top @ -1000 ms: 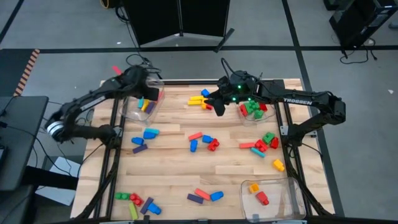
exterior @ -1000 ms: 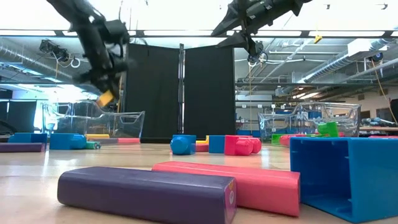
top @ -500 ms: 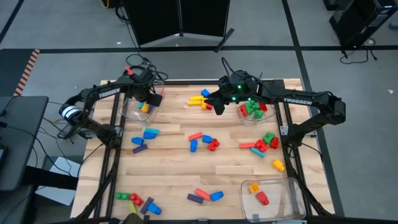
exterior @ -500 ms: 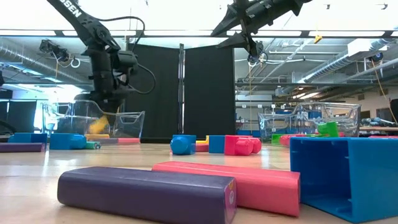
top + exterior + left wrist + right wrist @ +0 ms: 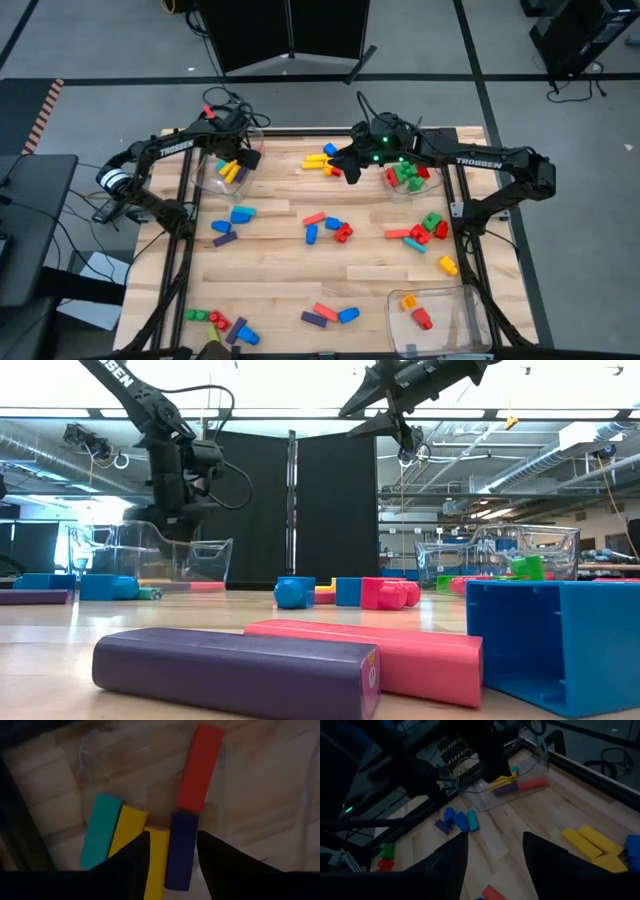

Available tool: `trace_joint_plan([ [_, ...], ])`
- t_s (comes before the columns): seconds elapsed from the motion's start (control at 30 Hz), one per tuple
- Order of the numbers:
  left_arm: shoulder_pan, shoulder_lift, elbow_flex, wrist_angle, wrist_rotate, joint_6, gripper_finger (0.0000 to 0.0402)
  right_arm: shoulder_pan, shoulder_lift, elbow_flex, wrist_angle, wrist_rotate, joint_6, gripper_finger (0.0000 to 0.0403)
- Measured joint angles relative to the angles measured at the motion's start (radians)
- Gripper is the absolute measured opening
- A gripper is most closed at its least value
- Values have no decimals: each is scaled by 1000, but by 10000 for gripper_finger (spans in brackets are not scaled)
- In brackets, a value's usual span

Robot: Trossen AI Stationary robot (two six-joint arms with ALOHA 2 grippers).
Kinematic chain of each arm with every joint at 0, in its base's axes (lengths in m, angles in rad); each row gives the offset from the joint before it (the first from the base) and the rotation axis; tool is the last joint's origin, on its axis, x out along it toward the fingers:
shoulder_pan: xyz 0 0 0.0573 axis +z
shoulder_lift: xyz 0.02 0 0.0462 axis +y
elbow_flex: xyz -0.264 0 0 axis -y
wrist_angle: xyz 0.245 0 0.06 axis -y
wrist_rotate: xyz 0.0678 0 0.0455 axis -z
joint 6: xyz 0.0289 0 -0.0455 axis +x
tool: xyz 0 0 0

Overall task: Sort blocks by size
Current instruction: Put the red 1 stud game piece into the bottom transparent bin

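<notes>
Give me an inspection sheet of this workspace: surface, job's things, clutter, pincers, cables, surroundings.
Surface: wooden slatted table, blocks strewn across it.
Job's things: long bars in the far-left bin; red and green blocks in the far-right bin; orange and red pieces in the near-right bin; loose blocks mid-table and along the near edge.
Clutter: nothing seen.
Pincers: left pincer open above the bars in the far-left bin, holding nothing; right pincer open and empty, raised over the far middle of the table.
Cables: a bundle by the left arm; more on the floor at left.
Surroundings: black curtain panel behind the table; open workshop beyond.
</notes>
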Motion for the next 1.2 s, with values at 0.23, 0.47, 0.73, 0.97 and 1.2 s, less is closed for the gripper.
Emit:
trace_joint_plan([
  [0.23,0,-2,92,-49,0,49,170,19,0,0,-1,150,-4,199],
  [0.47,-2,-101,145,-68,-23,65,170,82,0,91,-183,396,-24,199],
  [0.73,-54,-285,145,-69,-34,-5,170,52,0,176,-457,471,99,199],
  [0.97,-173,-374,145,-47,-143,-48,170,-8,58,183,-438,436,73,199],
  [1.2,-213,-378,145,-47,-170,-64,170,-7,293,317,-609,384,56,194],
])
